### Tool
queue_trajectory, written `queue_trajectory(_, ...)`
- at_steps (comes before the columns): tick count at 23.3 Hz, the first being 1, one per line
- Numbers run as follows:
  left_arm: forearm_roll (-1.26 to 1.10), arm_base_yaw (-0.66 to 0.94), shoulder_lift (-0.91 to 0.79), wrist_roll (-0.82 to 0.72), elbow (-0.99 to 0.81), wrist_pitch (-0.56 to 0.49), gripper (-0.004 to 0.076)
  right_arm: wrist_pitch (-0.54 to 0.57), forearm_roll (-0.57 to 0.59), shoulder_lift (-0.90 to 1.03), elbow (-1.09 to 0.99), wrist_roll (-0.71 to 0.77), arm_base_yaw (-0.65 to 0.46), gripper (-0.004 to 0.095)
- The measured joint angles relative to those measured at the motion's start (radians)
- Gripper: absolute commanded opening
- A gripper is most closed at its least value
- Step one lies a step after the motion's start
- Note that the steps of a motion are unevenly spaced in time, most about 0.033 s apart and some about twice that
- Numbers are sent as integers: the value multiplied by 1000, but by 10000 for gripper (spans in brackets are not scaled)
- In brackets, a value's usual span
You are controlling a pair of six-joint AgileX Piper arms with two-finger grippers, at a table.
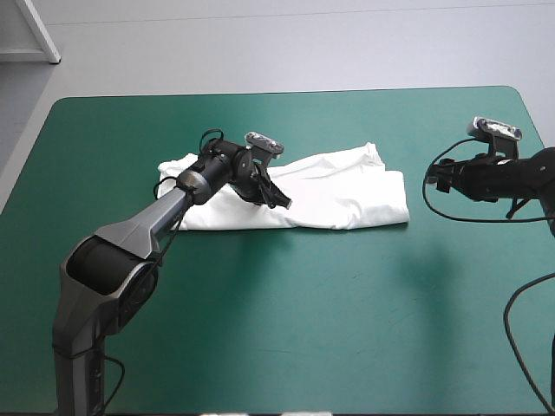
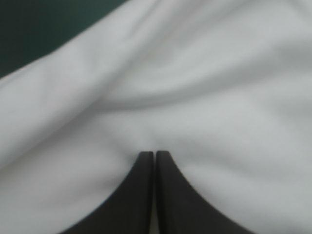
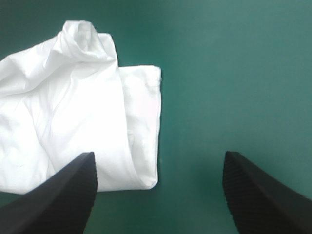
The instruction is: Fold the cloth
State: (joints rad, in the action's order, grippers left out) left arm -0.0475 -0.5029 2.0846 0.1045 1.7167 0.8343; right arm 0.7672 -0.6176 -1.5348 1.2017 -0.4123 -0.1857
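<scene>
A white, short-sleeved fabric T-shirt [image 1: 347, 195] lies folded into a long, rumpled band on the flat worktop with its teal-green cover [image 1: 303, 329]. The band runs parallel to the far edge, about midway across the width and nearer the far edge than the near one. The left tool [image 1: 282, 201], with 2 broad black curved fingers, is down on the left half of the band. Seen from the left wrist, its fingers [image 2: 141, 195] are pressed almost together with only a thin pale slit between them, pinching the T-shirt [image 2: 195, 73]. The fabric puckers into soft folds ahead of the tips, and a wedge of worktop [image 2: 29, 29] shows beyond it. The right tool [image 1: 438, 178] hangs off the band's right end, apart from it and close to the worktop's right edge, its 2 fingers [image 3: 63, 195] spread wide. Ahead of it lies the T-shirt's [image 3: 73, 112] layered end, bunched at its far corner, on bare worktop [image 3: 234, 73].
</scene>
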Motion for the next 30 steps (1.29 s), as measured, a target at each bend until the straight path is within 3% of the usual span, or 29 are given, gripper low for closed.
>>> queue_trajectory(12,37,-35,32,-2,20,0,19,23,-352,-219,-45,-236,-1,671)
queue_trajectory(19,37,-37,33,-4,20,0,19,60,-505,-338,-42,-311,7,671)
queue_trajectory(22,36,-37,33,-4,21,0,19,47,-534,-348,-37,-331,71,667)
queue_trajectory(23,37,-37,33,-4,21,0,19,43,-538,-347,-37,-333,84,600)
queue_trajectory(25,35,-37,34,-4,21,0,19,13,-544,-350,-37,-336,125,371)
queue_trajectory(27,34,-37,34,-4,21,1,19,-4,-541,-358,-37,-336,139,72)
queue_trajectory(28,35,-37,34,-4,21,1,19,-9,-539,-361,-38,-340,140,-12)
queue_trajectory(30,35,-37,34,-4,21,1,19,-17,-539,-365,-37,-362,142,-17)
